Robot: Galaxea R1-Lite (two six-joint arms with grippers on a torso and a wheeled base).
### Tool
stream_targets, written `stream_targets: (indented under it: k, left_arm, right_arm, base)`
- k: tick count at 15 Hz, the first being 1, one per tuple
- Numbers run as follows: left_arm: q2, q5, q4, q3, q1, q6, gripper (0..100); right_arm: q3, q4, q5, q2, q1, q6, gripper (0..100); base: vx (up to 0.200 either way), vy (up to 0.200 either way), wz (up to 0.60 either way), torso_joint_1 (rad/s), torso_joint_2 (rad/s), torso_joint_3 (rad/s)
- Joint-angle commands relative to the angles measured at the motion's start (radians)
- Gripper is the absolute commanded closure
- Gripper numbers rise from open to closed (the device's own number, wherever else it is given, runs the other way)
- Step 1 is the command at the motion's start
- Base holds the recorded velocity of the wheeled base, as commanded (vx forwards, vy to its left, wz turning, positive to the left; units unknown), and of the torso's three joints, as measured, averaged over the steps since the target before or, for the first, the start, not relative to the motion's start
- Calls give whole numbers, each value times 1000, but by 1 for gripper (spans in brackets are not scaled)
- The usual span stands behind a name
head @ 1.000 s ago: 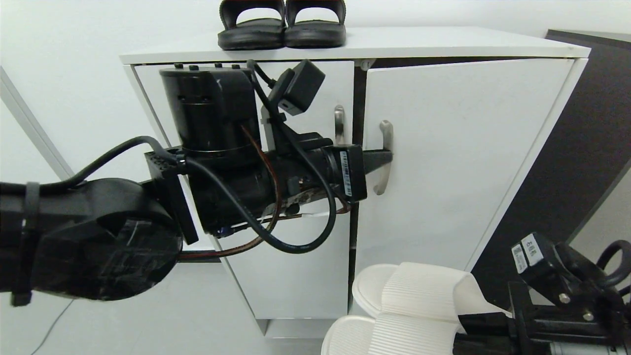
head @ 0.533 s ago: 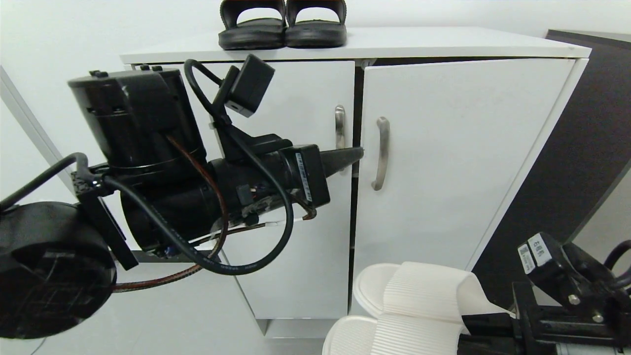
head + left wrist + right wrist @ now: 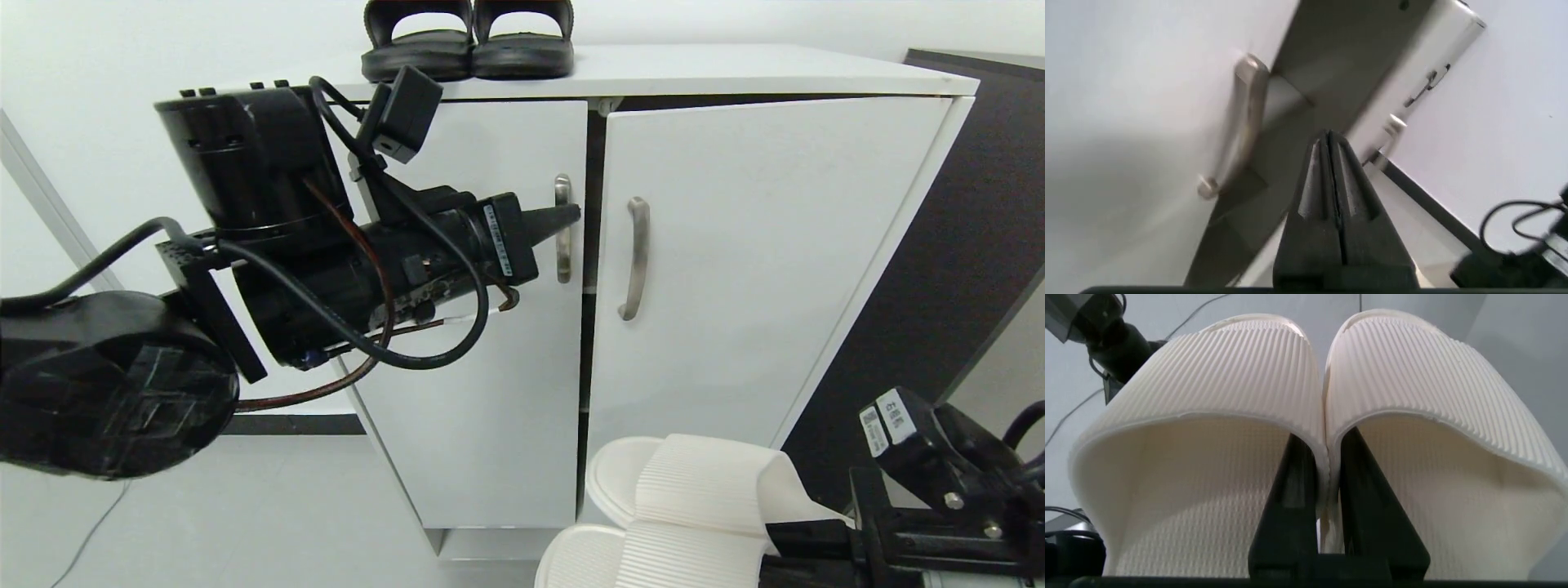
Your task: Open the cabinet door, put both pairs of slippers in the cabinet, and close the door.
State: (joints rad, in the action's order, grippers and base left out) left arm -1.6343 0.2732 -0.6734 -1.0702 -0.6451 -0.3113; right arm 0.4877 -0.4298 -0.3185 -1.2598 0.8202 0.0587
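The white cabinet (image 3: 759, 269) has two doors, each with a metal handle. The right door (image 3: 735, 327) stands slightly ajar, with a dark gap along its top and inner edge. My left gripper (image 3: 574, 214) is shut and empty, its tip right at the left door's handle (image 3: 562, 237); the left wrist view has the closed fingers (image 3: 1329, 135) beside a handle (image 3: 1245, 122). A black pair of slippers (image 3: 467, 41) rests on the cabinet top. My right gripper (image 3: 775, 535) is low in front of the right door, shut on the straps of the white slippers (image 3: 678, 498) (image 3: 1323, 400).
A dark panel (image 3: 963, 245) stands to the right of the cabinet. Pale floor (image 3: 245, 523) lies open to the left of the cabinet base. A white wall (image 3: 98, 65) runs behind.
My left gripper has pulled away from the right door's handle and moved left and up to the left door's handle. The right arm with the white slippers has stayed put.
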Motion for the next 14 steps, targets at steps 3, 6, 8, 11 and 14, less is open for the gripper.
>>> stream_targets:
  k: [3,6,8,11,14]
  left_arm:
    - [-68,4,5,-74,2,0,100]
    - [-102,6,6,-112,-4,0,100]
    - [-118,6,9,-132,-4,0,100]
    - [-147,8,5,-154,-4,0,100]
    - [-153,9,2,-160,-7,0,100]
  right_arm:
    - [-6,0,-1,-4,0,15,100]
    - [-6,0,-1,-4,0,15,100]
    - [-11,0,-1,-4,8,15,100]
    - [-18,0,-1,-6,20,16,100]
    - [-21,2,-1,-7,23,16,100]
  base:
    - [0,0,0,0,0,0]
    - [0,0,0,0,0,0]
    - [0,0,0,0,0,0]
    - [0,0,0,0,0,0]
    - [0,0,0,0,0,0]
